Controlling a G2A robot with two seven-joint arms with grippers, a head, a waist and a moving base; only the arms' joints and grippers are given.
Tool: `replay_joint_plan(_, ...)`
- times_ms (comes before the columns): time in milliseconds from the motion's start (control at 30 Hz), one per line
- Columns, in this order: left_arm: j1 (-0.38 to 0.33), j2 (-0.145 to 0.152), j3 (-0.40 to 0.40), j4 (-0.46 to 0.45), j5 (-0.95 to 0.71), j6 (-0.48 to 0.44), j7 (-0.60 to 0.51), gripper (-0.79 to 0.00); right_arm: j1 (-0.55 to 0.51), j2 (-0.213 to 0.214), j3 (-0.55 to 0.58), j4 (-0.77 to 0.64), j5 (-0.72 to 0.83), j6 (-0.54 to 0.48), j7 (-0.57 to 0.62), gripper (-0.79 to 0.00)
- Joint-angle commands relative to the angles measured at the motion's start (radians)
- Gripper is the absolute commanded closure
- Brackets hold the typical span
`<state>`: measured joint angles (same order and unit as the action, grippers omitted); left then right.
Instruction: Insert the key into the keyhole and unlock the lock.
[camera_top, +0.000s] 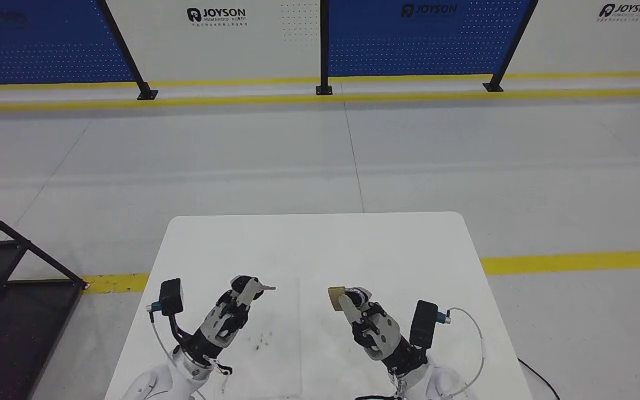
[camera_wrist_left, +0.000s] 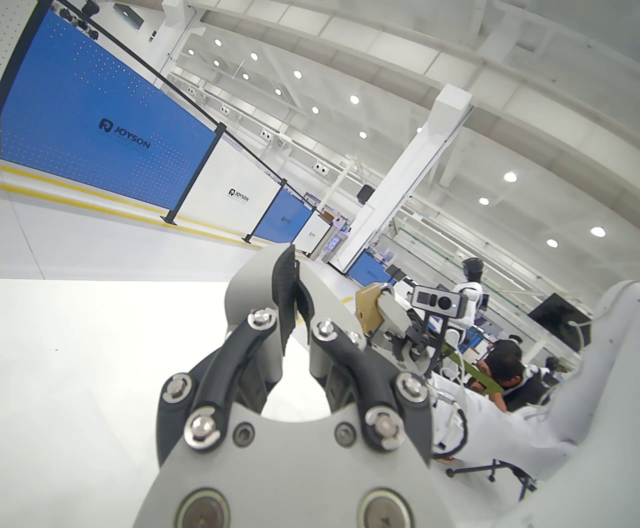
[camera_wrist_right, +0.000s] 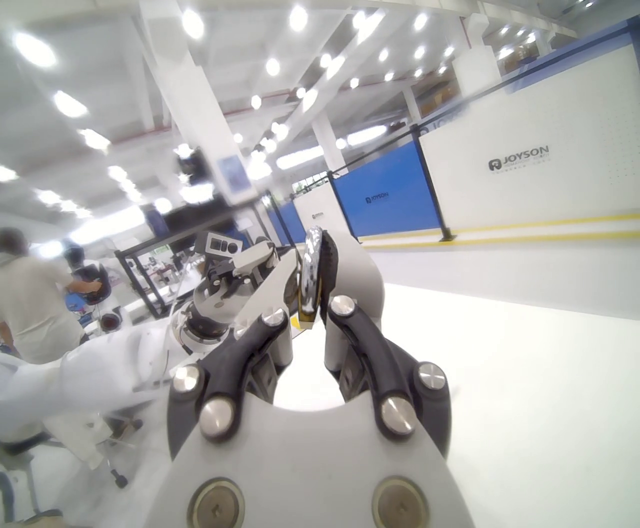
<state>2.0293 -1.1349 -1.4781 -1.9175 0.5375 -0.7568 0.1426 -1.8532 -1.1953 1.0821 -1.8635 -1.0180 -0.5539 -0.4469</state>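
The padlock (camera_top: 337, 296) is sitting clamped in the right claw (camera_top: 348, 300), raised over the near part of the white bench (camera_top: 300, 240), a little right of its middle. It is showing a small, squarish brass body. In the right wrist view its chrome shackle (camera_wrist_right: 312, 250) is curving up between the black pads, with the brass body below it pressed from both sides. The right claw (camera_wrist_right: 320, 260) is gripping it with the fingers drawn close, parted only by the thin side of the lock. Where the keyhole is facing cannot be told.

The key (camera_top: 267, 288) is showing as a thin grey metal sliver, poking out of the tip of the left claw (camera_top: 250, 290) and pointing toward the padlock. A clear gap is separating the two. The left claw (camera_wrist_left: 292, 280) is pinching its black pads together. In the left wrist view the padlock (camera_wrist_left: 369, 307) is appearing just beyond them, in the other claw.

Blue and white barrier panels (camera_top: 420, 35) and yellow floor lines (camera_top: 560, 263) are lying beyond the bench.
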Motion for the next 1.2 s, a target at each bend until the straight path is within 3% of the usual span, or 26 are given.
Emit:
replay_joint_plan(0,0.000,0.000,0.000,0.000,0.000,0.000,0.000,0.000,0.000,0.000,0.000,0.000,0.000,0.000,0.000,0.000)
replay_joint_plan(400,-0.015,-0.005,0.021,-0.013,-0.036,0.017,0.023,0.000,0.014,-0.006,-0.020,0.005,0.062,0.008,0.005,0.000)
replay_joint_plan(567,-0.004,-0.017,0.077,-0.007,-0.119,-0.065,0.119,0.000,0.052,-0.025,-0.096,0.048,0.100,0.015,-0.082,0.000)
replay_joint_plan(867,-0.017,-0.049,0.193,0.071,-0.090,-0.227,0.309,0.000,0.136,-0.073,-0.243,0.166,0.286,-0.140,-0.265,0.000)
replay_joint_plan(1167,-0.037,-0.077,0.262,0.098,0.013,-0.242,0.383,0.000,0.182,-0.100,-0.288,0.230,0.257,-0.139,-0.320,0.000)
